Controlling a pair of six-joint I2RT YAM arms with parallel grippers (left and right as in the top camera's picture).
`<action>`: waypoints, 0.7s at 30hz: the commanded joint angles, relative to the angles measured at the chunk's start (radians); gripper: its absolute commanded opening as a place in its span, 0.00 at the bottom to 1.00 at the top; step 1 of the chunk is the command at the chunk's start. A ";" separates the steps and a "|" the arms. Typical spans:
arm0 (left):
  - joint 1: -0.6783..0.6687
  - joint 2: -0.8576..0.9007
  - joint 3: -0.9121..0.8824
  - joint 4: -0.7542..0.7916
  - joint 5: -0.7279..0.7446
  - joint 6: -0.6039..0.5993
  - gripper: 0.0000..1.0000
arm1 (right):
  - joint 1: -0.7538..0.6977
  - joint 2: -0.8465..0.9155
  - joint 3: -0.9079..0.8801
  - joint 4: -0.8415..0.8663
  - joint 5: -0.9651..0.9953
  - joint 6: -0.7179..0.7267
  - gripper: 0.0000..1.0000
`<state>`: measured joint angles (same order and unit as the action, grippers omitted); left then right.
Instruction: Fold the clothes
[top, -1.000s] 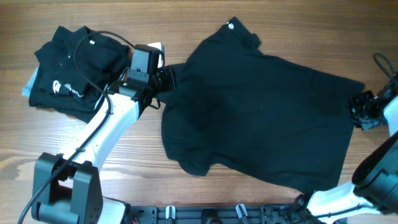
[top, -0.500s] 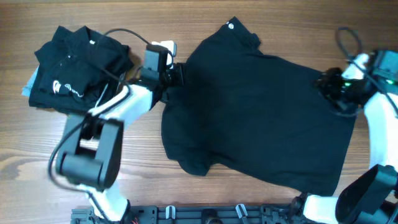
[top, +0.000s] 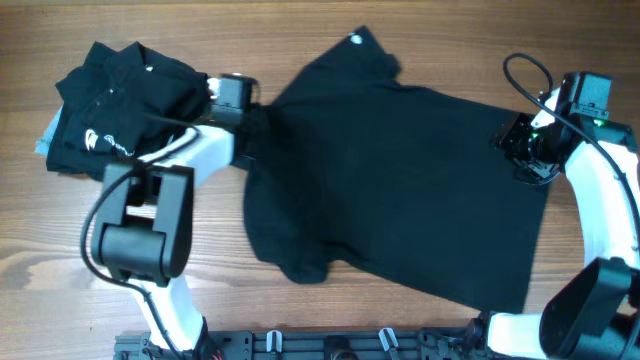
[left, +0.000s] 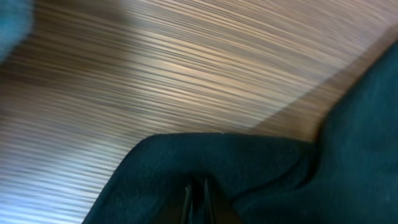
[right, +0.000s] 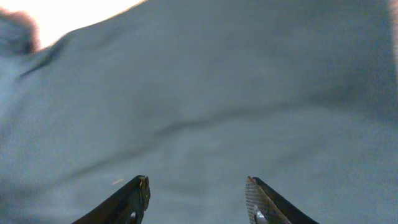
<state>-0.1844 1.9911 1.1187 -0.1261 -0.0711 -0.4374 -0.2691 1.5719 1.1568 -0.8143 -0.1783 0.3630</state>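
- A wooden table (top: 420, 40) is seen from overhead, its grain running left to right.
- A black spread shirt (top: 400, 190) is laid flat across the middle and right of the table, collar towards the left.
- A black folded shirt (top: 120, 115) is placed at the far left, well apart from the spread one, with white logo print (top: 105, 143) showing.
- The left arm (top: 190, 150) is stretched to the spread shirt's collar end; the right arm (top: 600, 190) is reached to its right edge.
- The left gripper (top: 255, 112) is closed narrowly on the fabric at the collar end, as seen at the wrist (left: 198, 199).
- The right gripper (right: 199, 196) is held wide apart over the fabric, nothing pinched between its fingers (right: 138, 190).
- A small white mark is seen on the sleeve at the far edge.
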 joint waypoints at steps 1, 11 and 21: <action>0.072 0.026 -0.058 -0.052 0.037 -0.020 0.09 | -0.001 0.098 -0.040 0.017 0.189 0.154 0.56; 0.069 -0.326 -0.058 -0.137 0.107 -0.015 0.36 | -0.130 0.377 -0.040 0.079 0.348 0.348 0.07; -0.031 -0.383 -0.058 -0.187 0.190 0.116 0.47 | -0.333 0.488 0.114 0.322 0.122 0.039 0.19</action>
<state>-0.1730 1.6154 1.0611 -0.3016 0.0814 -0.3985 -0.5468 1.9881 1.2366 -0.4995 0.0757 0.6064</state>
